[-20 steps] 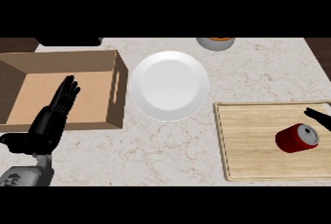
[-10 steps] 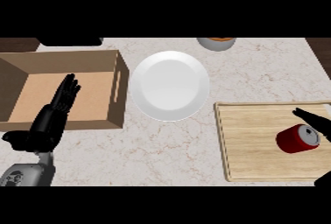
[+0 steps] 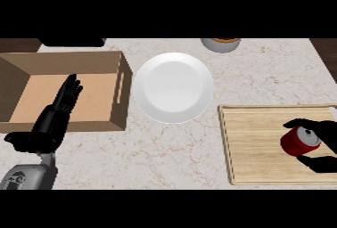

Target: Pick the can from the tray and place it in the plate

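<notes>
A red can [image 3: 299, 141] with a silver top lies on the wooden tray [image 3: 256, 147] at the right. My right hand [image 3: 324, 147] comes in from the right edge and curls round the can, one black finger above it and another below. The white plate [image 3: 174, 87] sits on the marble counter, up and to the left of the tray, with nothing on it. At the lower left my left hand [image 3: 54, 119] rests open, fingers up, over the front wall of a cardboard box.
An open cardboard box [image 3: 63, 91] stands at the left, beside the plate. A grey bowl with orange contents [image 3: 221, 43] sits at the counter's far edge. A dark object [image 3: 72, 42] lies at the top left.
My right hand has moved further in over the tray and closed its fingers round the can. The can, plate and left hand have stayed in place.
</notes>
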You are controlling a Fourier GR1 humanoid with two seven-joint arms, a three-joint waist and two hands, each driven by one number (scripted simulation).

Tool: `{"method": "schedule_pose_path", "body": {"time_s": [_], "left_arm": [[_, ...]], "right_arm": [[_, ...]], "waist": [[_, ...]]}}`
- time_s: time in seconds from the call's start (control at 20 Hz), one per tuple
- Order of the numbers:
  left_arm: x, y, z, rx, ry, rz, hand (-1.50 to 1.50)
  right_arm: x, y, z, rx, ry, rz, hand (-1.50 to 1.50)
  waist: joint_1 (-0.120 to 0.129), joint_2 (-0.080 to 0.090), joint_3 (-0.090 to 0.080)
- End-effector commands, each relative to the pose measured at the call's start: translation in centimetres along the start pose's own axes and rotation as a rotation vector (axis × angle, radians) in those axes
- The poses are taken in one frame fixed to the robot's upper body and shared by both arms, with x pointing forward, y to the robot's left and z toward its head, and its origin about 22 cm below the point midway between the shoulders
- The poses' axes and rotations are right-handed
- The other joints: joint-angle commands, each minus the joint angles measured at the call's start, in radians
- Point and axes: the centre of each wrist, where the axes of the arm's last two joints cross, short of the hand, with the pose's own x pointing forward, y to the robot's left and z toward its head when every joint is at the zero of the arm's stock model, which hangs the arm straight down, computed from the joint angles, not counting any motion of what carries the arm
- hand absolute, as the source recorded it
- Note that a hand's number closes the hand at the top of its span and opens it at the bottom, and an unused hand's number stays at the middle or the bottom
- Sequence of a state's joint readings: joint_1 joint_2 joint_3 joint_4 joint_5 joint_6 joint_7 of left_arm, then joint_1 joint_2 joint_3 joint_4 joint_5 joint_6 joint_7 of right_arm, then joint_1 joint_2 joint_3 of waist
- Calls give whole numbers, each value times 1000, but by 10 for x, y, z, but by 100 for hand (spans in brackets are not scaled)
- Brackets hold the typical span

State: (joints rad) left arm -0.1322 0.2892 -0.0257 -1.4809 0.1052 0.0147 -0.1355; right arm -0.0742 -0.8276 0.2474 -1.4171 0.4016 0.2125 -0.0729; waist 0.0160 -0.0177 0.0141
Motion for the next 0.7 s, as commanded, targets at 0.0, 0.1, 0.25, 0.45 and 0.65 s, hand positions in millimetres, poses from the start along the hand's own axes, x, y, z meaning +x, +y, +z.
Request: {"method": "schedule_pose_path", "body": {"time_s": [0.0,0.1,0.25,0.45,0.65], "left_arm": [[-38,-2,35,14,210,-8,0],[-35,2,34,21,208,10,0],[-41,6,29,38,209,4,0],[-35,21,37,61,207,-19,0],[-23,30,36,118,176,-33,0]], "right_arm": [[3,9,-12,29,-32,3,150],[4,31,-11,43,-59,12,150],[-4,17,-11,7,-98,11,150],[16,56,-24,-145,231,-162,150],[-17,99,2,-216,633,-356,150]], "waist": [[4,21,-13],[-1,20,-13],[-15,22,-14],[-44,16,-18],[-172,2,-23]]}}
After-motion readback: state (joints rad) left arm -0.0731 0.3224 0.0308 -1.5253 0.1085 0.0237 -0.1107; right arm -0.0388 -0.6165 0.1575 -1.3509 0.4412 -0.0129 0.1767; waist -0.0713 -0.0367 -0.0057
